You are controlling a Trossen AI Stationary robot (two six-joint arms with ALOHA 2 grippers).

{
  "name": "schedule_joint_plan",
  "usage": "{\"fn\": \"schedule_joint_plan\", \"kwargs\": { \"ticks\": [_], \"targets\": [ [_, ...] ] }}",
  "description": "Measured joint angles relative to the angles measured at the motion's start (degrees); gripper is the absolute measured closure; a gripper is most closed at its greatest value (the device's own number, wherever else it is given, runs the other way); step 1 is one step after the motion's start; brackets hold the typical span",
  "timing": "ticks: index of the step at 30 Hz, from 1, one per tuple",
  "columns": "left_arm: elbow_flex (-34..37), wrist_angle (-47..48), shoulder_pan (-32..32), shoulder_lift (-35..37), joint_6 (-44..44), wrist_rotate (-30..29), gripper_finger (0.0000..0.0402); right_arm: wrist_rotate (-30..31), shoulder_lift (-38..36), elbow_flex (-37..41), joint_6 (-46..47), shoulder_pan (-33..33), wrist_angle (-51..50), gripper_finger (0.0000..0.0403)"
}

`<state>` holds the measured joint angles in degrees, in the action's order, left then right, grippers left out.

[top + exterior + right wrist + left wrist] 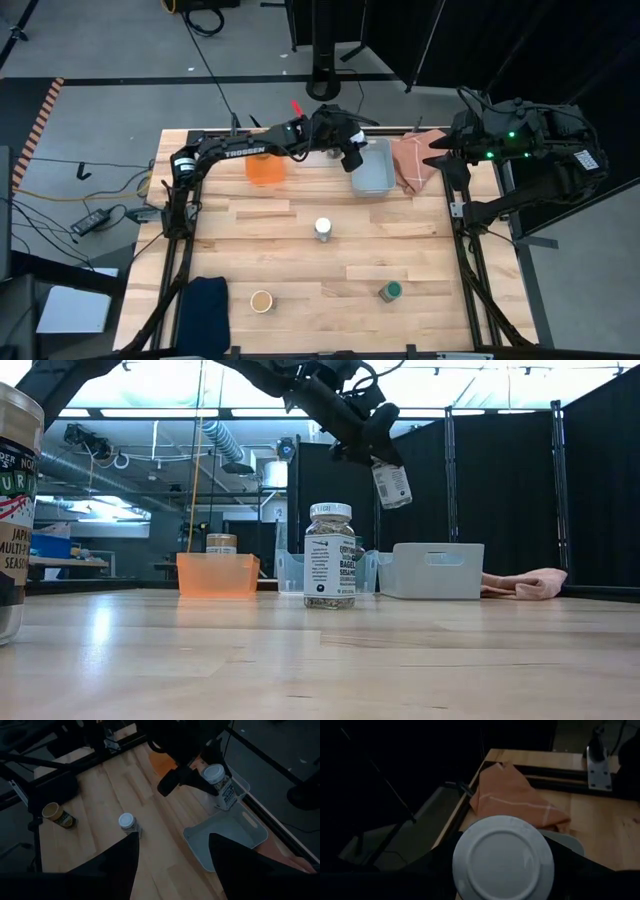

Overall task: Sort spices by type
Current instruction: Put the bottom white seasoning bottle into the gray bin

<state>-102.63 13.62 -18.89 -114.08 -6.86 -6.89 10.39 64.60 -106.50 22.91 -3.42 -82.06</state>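
Observation:
My left gripper (352, 157) reaches along the table's far side and is shut on a white-lidded spice jar (392, 483), which hangs in the air between the clear bin (241, 784) and the pale-blue bin (373, 170). Another white-lidded jar (322, 229) stands upright at mid-table. A tan-lidded jar (261, 300) and a green-lidded jar (390, 290) stand near the front edge. One more tan-lidded jar (221, 542) shows at the orange bin (265, 166). My right gripper (172, 865) waits high at the far right, open with nothing between its fingers. My left gripper pinches the white-lidded jar between its two fingers, on the jar's upper part just under the lid (214, 772). The fingers slant down from the table's left side. The jar hangs below them, a little tilted, lid up (503, 857), clear of table and bins.
A pink cloth (412, 160) lies at the far right beside the pale-blue bin. A dark blue cloth (205, 305) lies at the front left. One jar (14, 510) stands very close to the low camera. Bare wood lies between the bins and the standing jars.

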Motion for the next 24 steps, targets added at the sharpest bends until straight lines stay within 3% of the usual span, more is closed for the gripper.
{"fn": "schedule_joint_plan", "kwargs": {
  "ticks": [19, 24],
  "targets": [
    [-0.02, -6.78, -1.69, -5.57, 7.14, 2.64, 0.0197, 0.57, 0.02, 0.00, 0.09, 0.00, 0.12, 0.0155],
    [-3.96, -7.19, -1.73, -9.02, 7.94, 2.67, 0.0197, 0.59, 0.15, -0.01, 0.08, 0.06, 0.04, 0.0155]
  ]
}}
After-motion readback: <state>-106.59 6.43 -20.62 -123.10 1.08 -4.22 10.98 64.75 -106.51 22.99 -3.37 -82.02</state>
